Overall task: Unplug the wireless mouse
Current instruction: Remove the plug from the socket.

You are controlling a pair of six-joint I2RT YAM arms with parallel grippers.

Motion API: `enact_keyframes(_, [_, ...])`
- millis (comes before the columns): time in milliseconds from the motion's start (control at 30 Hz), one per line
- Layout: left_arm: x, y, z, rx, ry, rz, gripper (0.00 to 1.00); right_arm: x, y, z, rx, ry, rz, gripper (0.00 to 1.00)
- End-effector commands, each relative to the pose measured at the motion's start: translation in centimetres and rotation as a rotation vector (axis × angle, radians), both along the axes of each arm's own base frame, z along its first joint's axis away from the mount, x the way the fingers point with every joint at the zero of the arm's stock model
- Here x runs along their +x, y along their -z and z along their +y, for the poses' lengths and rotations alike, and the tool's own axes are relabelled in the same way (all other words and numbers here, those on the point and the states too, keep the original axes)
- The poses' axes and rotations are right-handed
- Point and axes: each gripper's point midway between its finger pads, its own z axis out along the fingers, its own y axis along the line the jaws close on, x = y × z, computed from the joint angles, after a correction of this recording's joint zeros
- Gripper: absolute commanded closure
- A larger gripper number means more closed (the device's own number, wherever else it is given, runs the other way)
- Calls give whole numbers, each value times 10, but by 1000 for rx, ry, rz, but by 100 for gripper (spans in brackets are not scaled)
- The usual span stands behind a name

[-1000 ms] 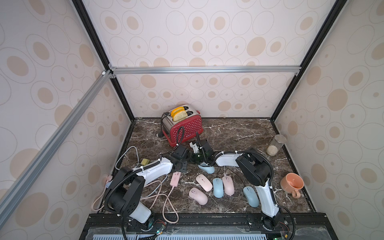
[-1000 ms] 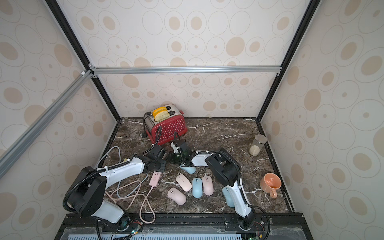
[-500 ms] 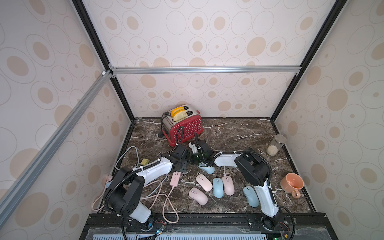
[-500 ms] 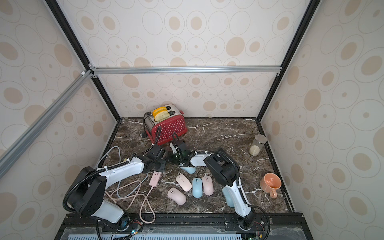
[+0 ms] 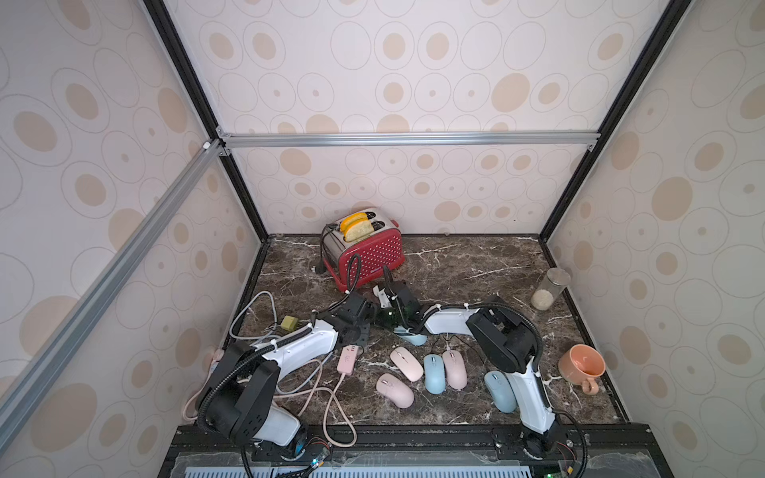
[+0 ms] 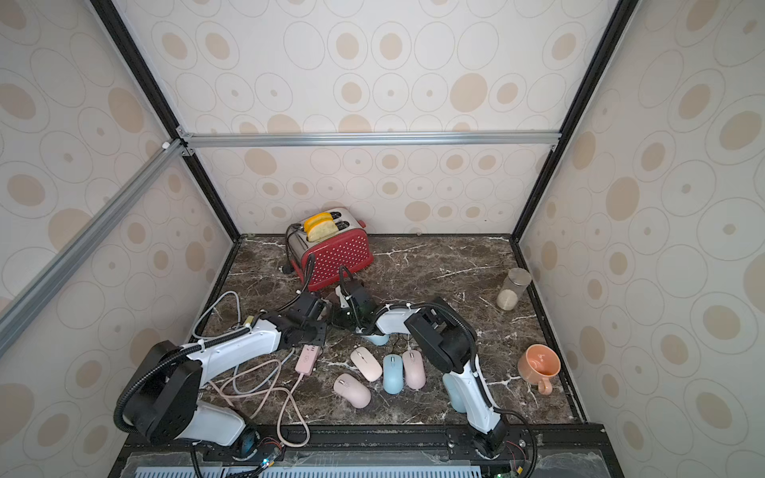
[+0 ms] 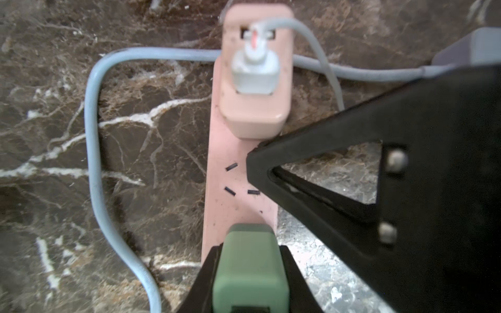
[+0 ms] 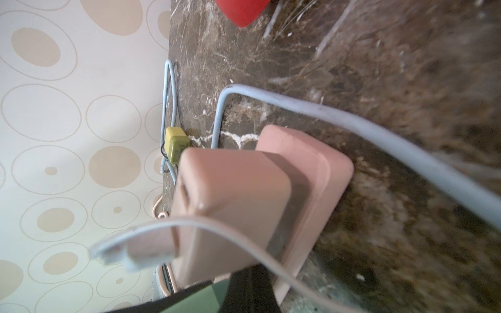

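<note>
Left gripper [image 7: 249,253] clamps a green adapter [image 7: 249,281] on the pink power strip [image 7: 235,200]; right gripper [image 7: 250,160], fully closed, sits beside the pink charger [image 7: 254,116].

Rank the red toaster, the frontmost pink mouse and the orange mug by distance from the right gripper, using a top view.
1. Red toaster, just behind the right gripper.
2. Frontmost pink mouse, toward the front edge.
3. Orange mug, far out by the right wall.

Left arm [image 5: 298,349] and right arm [image 5: 449,320] stretch low toward each other, wrists nearly meeting, right pincer [image 5: 383,319] closed.
</note>
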Motion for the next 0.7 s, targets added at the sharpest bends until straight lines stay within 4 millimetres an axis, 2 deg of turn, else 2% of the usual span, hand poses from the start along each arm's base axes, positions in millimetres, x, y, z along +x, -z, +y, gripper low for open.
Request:
enact_keyframes(0, [7, -28, 0, 19, -41, 16, 100, -23, 88, -48, -295, 60, 150, 100])
enact_keyframes(167, [2, -20, 1, 7, -48, 160, 100, -27, 92, -47, -315, 51, 151, 100])
enact_keyframes(300, [11, -26, -6, -28, -48, 156, 100, -27, 93, -49, -331, 51, 142, 100])
enact_keyframes(433, [19, -21, -14, -48, -40, 194, 100, -28, 95, -52, -346, 51, 138, 100])
enact_keyframes(667, [31, -25, -12, -4, -34, 187, 100, -27, 97, -53, -375, 49, 112, 100])
